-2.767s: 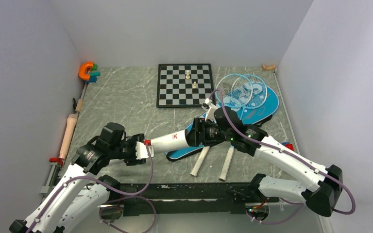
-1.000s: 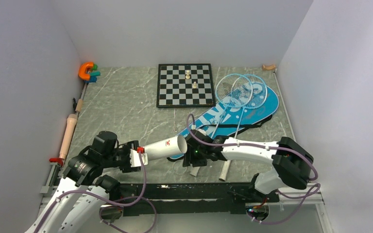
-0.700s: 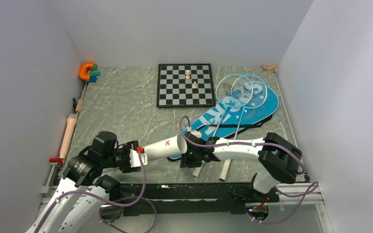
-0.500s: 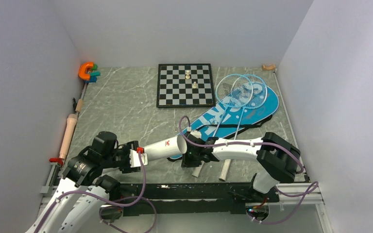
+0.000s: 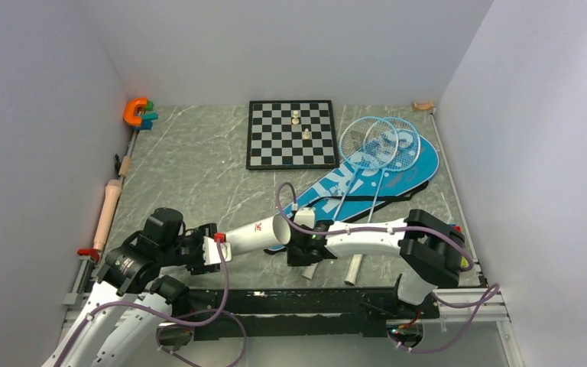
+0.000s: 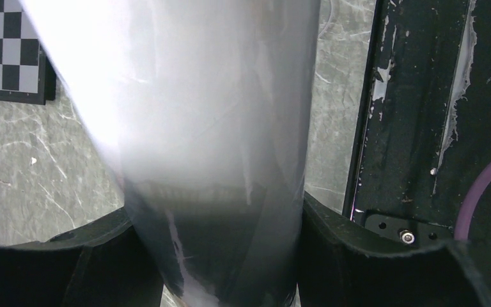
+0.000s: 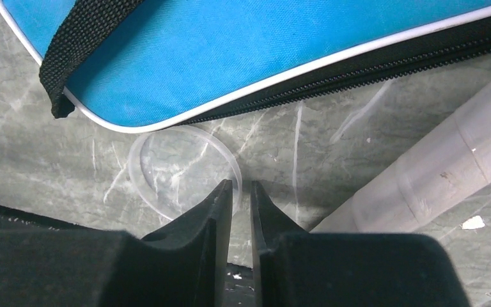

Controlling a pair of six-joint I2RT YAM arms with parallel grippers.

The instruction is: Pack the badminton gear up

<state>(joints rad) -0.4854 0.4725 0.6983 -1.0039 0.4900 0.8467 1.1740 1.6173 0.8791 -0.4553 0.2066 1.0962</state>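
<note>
The right claw (image 7: 238, 187) is down at the desk (image 7: 51, 147) with its jaws narrow, only a slit left between them. The rim of a clear round lid (image 7: 179, 167) runs right into that slit. Whether the jaws already pinch it I cannot tell. The lid lies flat on the desk, just beside the rounded narrow end of the blue bag (image 7: 262, 45). The bag's black zip edge and black strap (image 7: 80, 51) fill the top of the right wrist view.

The left claw (image 6: 214, 268) is closed around the white tube (image 6: 217, 128), one finger on each side near its end. Seen from above, the tube slants up off the desk from this claw toward the right. Its open mouth is close to the right arm's wrist, by the bag's narrow end, and a small red mark shows on its side.

Farther out, the bag lies slantwise with its wide end toward the far right corner. Two rackets (image 5: 378, 144) rest on it, their heads overlapping on the wide end. Their white handles reach past the bag's near edge onto the desk, one partly hidden by the right arm. A chessboard (image 5: 290, 145) lies flat at the far middle with three pale pieces (image 5: 296, 117) on it. A rolling pin (image 5: 108, 212) lies along the left edge.
</note>
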